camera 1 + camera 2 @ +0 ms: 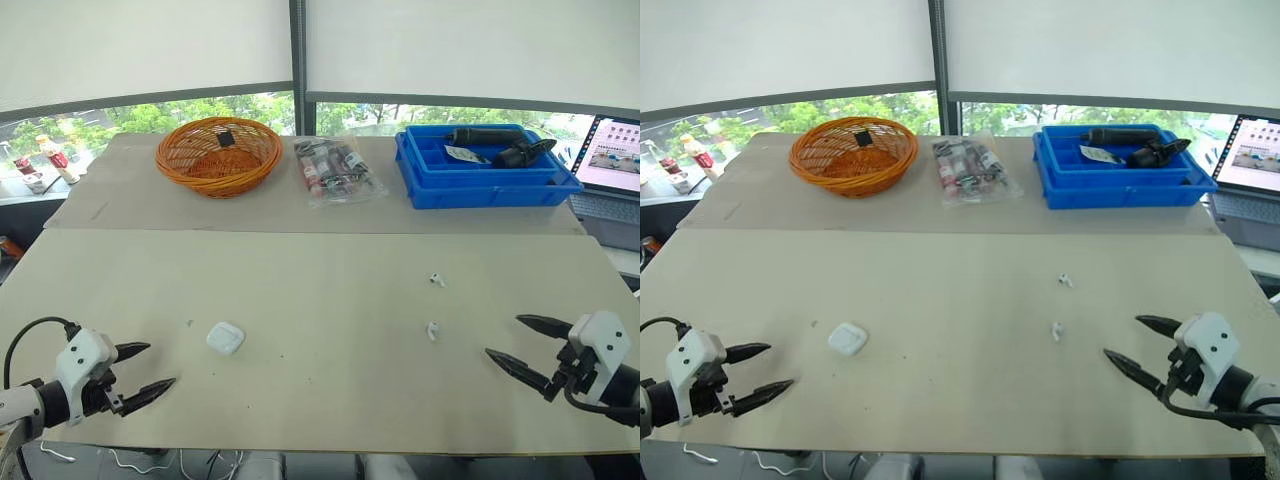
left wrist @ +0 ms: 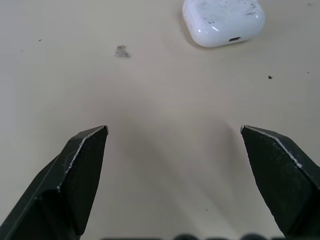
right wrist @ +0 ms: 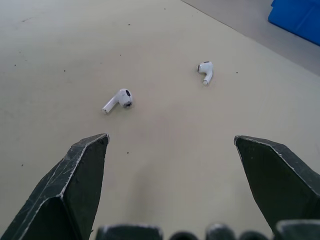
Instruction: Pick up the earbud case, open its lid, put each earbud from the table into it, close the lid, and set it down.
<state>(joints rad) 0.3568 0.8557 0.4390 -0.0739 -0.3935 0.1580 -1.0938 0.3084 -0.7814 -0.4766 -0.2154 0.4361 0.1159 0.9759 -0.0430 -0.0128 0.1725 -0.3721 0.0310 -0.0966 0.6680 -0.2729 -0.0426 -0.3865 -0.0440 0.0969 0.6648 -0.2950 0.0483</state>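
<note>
Left claw [image 1: 160, 364] is released, fingers spread wide, empty, low over the near-left part of the desk [image 1: 320, 290]. Right claw [image 1: 503, 336] is likewise spread and empty, near right. Earbud case [image 1: 225, 338] lies flat on the desk, lid shut, just ahead of the left claw and a little inward, untouched. Two earbuds lie loose ahead of the right claw: near earbud [image 1: 432, 330], and far earbud [image 1: 437, 279] a bit beyond it. They are apart from each other and well apart from the case.

Nothing is picked up yet; the first step looks like the left claw reaching for the case.

Risks:
- The case is smooth, rounded and lying flat, so the pointed tips may slide off and shoot it away.
- The tips may pinch across the lid seam, so the lid can't open.
- The earbuds are tiny and light, so a tip landing off-centre likely flicks one toward the desk edge.

At the back of the desk are a wicker basket [image 1: 218, 155], plastic bag [image 1: 335, 172], blue bin [image 1: 480, 188] and laptop [image 1: 615, 160], none involved.
</note>
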